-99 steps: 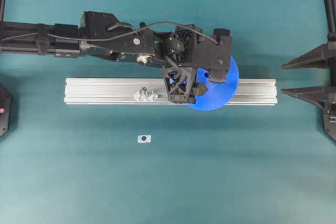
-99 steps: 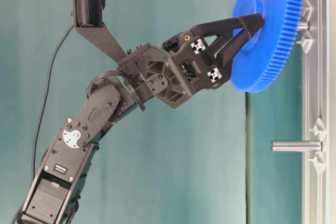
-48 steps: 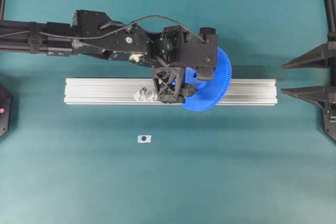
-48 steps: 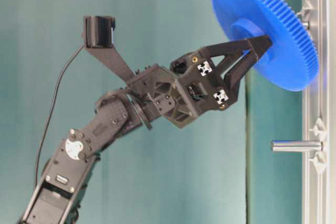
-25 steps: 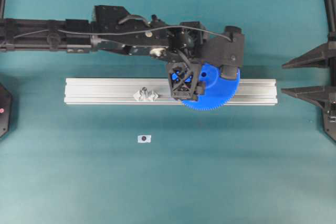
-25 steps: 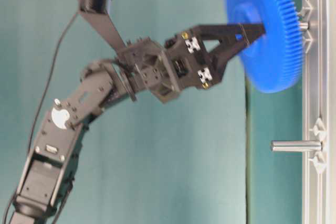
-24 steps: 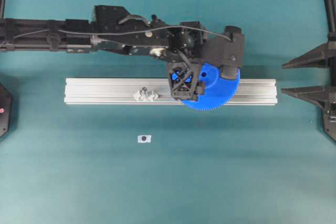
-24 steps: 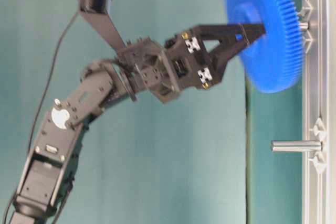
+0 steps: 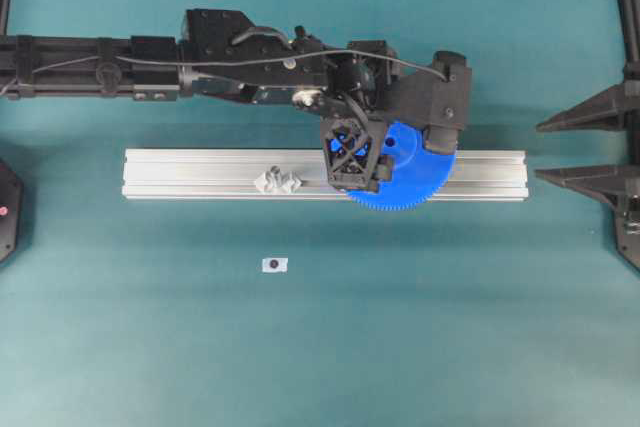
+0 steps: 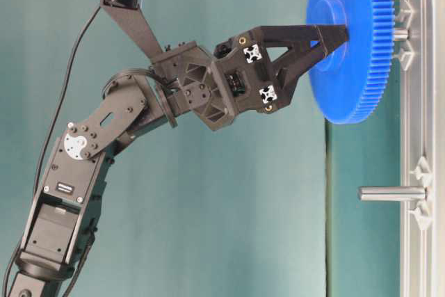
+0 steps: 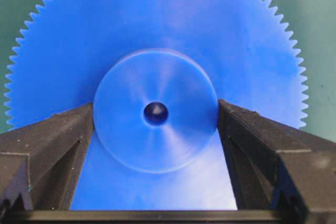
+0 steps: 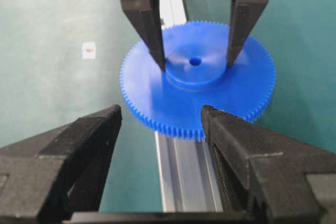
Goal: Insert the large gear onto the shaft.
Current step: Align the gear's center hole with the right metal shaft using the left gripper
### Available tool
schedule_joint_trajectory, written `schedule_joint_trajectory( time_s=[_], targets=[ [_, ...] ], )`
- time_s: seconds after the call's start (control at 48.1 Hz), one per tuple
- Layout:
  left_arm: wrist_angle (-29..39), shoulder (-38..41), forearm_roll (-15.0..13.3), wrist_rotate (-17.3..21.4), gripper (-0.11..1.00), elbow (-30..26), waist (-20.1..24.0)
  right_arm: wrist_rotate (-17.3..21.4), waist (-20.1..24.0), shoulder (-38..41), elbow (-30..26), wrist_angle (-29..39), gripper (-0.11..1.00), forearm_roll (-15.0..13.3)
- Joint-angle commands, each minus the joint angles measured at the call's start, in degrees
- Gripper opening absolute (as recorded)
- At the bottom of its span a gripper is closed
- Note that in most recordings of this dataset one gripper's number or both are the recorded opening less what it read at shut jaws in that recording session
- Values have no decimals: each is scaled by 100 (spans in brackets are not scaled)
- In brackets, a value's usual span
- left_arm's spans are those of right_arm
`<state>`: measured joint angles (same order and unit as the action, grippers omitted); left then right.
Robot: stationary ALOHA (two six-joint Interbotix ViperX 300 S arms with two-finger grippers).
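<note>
Overhead view of a teal bench with a long aluminium rail laid lengthwise across its middle. Reaching in from the bench's left edge, a black robot arm ending in the left gripper. Clenched on the large gear, one finger pressed against each side of the raised round hub, as shown close up by the left wrist camera. Bright blue, finely toothed all round the rim, with a small dark hole at the centre.

Held flat over the rail, right of the rail's middle, overhanging both of the rail's long edges. In the table-level view, turned sideways, gear face parallel to the rail and close to it. Just behind the gear, the shaft: a thin grey pin standing up from the rail between small clear brackets, in line with the hub, only a short stub of it visible between gear and rail. Impossible to tell whether the pin has entered the centre hole.

Further left along the rail, well apart from the gear, a second pin with its own clear brackets, standing bare.

At the bench's right edge, the right gripper, released, jaws spread wide and grasping nothing, pointed towards the gear but well apart from it.

A little in front of the rail, left of centre, a small white tag with a dark spot.
</note>
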<state>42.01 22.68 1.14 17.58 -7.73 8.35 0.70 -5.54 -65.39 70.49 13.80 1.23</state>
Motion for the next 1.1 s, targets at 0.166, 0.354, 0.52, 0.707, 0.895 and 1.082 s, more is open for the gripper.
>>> schedule_joint_trajectory(
  time_s=[0.166,0.354,0.52,0.707,0.895,1.082],
  targets=[
    [62,-9,18,18,86,-264,35,53,-18,44,-70,-53,69,18],
    [229,18,35,18,86,-325,26,53,-18,44,-70,-53,69,18],
    [290,26,35,18,86,-343,26,53,-18,44,-62,-53,69,18],
    [563,35,35,9,87,-492,26,53,-18,44,-62,-53,69,18],
    [729,167,18,9,91,-668,-9,53,-18,44,-35,-62,70,18],
    [729,246,18,9,91,-861,-35,53,-18,35,-44,-53,69,18]
  ],
)
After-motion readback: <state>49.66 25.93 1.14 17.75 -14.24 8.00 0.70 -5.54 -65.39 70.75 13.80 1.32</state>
